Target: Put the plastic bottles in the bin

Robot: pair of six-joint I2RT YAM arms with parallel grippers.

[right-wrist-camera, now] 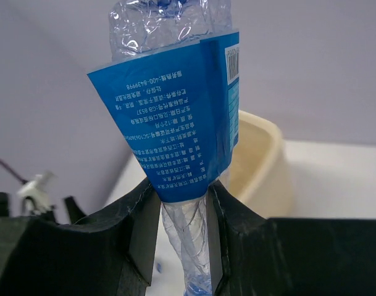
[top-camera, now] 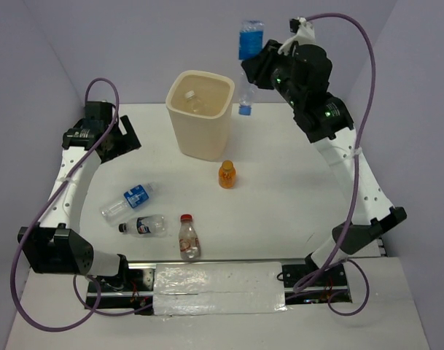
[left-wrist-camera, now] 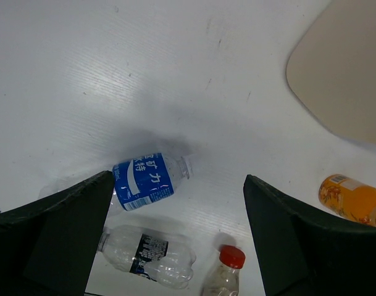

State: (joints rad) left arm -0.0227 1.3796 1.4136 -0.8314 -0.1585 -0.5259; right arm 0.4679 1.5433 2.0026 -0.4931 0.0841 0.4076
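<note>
While clamping the bottle (top-camera: 250, 40) upright, cap down, in the shut right gripper (top-camera: 255, 71), raised seemingly just right of the bin (top-camera: 200, 146) rim, likely needs shifting left over the mouth, with the wide-open left gripper (left-wrist-camera: 178, 179) farther off.

The left fingers (left-wrist-camera: 58, 228) stand wide apart above the white table (left-wrist-camera: 113, 74), with a blue-labelled bottle (left-wrist-camera: 144, 180) lying between them. A dark-labelled bottle (left-wrist-camera: 147, 253) lies at 7 o'clock and a red-capped bottle (left-wrist-camera: 225, 274) at 6. An orange bottle (left-wrist-camera: 353, 198) is at 4 and the cream bin (left-wrist-camera: 342, 68) at 2.
</note>
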